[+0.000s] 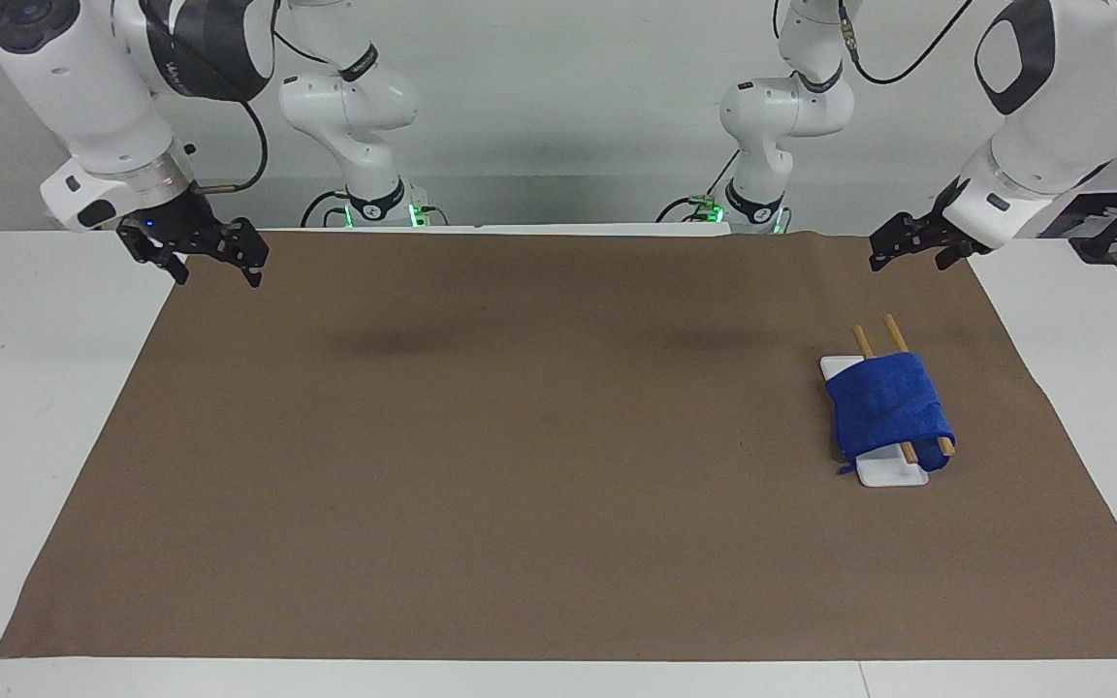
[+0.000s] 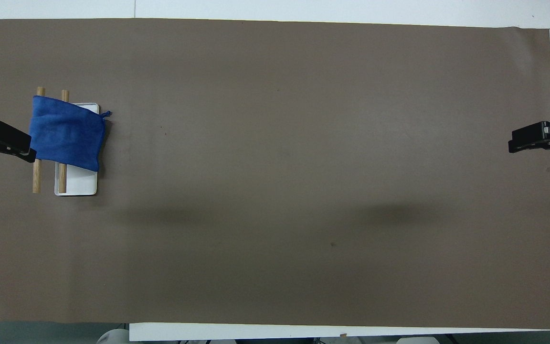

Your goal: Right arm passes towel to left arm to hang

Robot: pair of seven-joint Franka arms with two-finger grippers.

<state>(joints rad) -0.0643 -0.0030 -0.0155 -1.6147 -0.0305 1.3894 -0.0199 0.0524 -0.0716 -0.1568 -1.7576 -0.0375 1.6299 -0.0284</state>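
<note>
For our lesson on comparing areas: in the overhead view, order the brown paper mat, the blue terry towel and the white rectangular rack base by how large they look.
1. Brown paper mat, by far the largest.
2. Blue terry towel.
3. White rectangular rack base, smallest as seen, though the towel partly covers it, so its full size is unsure.

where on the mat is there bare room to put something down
Nearly all the brown mat is bare, from the right gripper at its end to the white rack. The only crowded spot is toward the left arm's end: the blue towel draped over the rack's wooden bars, with the left gripper raised nearby.
</note>
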